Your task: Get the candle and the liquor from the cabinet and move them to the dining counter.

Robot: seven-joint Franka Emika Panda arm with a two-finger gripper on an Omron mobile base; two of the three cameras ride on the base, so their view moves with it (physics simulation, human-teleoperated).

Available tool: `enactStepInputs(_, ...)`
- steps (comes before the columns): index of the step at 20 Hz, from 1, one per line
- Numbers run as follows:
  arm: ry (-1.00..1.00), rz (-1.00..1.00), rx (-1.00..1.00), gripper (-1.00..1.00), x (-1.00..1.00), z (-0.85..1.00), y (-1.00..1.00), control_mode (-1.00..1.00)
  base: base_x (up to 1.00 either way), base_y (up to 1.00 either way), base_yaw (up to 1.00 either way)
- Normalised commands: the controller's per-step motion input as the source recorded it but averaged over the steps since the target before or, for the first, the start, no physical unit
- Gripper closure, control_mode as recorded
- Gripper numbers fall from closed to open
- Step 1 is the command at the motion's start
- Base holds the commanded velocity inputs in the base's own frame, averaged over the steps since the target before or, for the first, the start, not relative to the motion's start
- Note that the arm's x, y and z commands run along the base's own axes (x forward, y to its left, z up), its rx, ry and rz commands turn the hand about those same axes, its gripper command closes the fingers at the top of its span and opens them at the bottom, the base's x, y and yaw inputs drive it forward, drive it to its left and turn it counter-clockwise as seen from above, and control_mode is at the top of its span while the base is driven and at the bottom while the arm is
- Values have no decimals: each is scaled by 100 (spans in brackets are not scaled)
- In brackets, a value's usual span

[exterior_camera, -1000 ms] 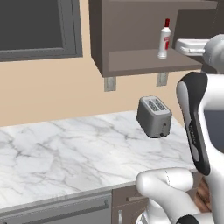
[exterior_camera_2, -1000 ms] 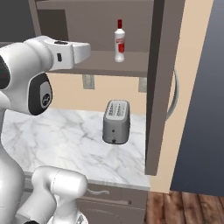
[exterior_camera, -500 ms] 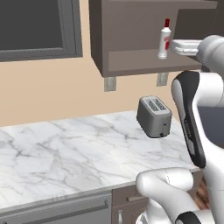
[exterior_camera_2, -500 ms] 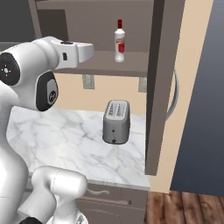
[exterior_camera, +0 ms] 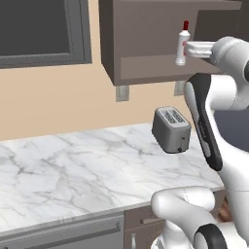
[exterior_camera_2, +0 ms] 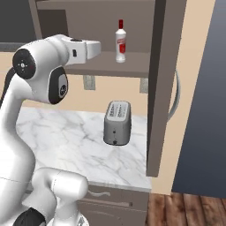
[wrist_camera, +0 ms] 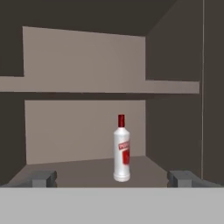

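The liquor (wrist_camera: 121, 151), a white bottle with a red cap, stands upright on the lower shelf of the open dark brown cabinet (wrist_camera: 87, 127). My gripper (wrist_camera: 113, 178) is open, its fingertips (wrist_camera: 43, 178) wide apart, and looks straight at the bottle from in front of the shelf, short of it. From the left base, the gripper (exterior_camera: 189, 48) sits just right of the liquor (exterior_camera: 182, 43). From the right base, the gripper (exterior_camera_2: 98, 47) hovers left of the liquor (exterior_camera_2: 120, 42) at shelf height. The candle and the dining counter are out of view.
A silver toaster (exterior_camera_2: 117, 122) stands on the marble wall counter (exterior_camera: 73, 170) under the cabinet. The open cabinet door (exterior_camera_2: 161, 88) with its silver handle (exterior_camera_2: 178, 95) hangs at the right. A dark window (exterior_camera: 39, 29) is at upper left.
My hand has edged forward toward the cabinet shelf and the bottle, and the elbow has risen. The bottle has not moved and the jaws stay open.
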Motion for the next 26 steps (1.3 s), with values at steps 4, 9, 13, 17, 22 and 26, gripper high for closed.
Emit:
enactStepInputs(4, 0, 0, 0, -100, 43, 0, -7, -100, 0, 0, 0)
enactStepInputs(9, 0, 0, 0, -100, 39, 0, -4, -100, 0, 0, 0)
enactStepInputs(13, 0, 0, 0, -100, 26, 0, -7, -100, 0, 0, 0)
enactStepInputs(17, 0, 0, 2, -100, 25, 0, -10, -100, 0, 0, 0)
enactStepInputs(22, 0, 0, 0, -100, 24, 0, -14, -100, 0, 0, 0)
enactStepInputs(26, 0, 0, 0, -100, 20, 0, -15, -100, 0, 0, 0)
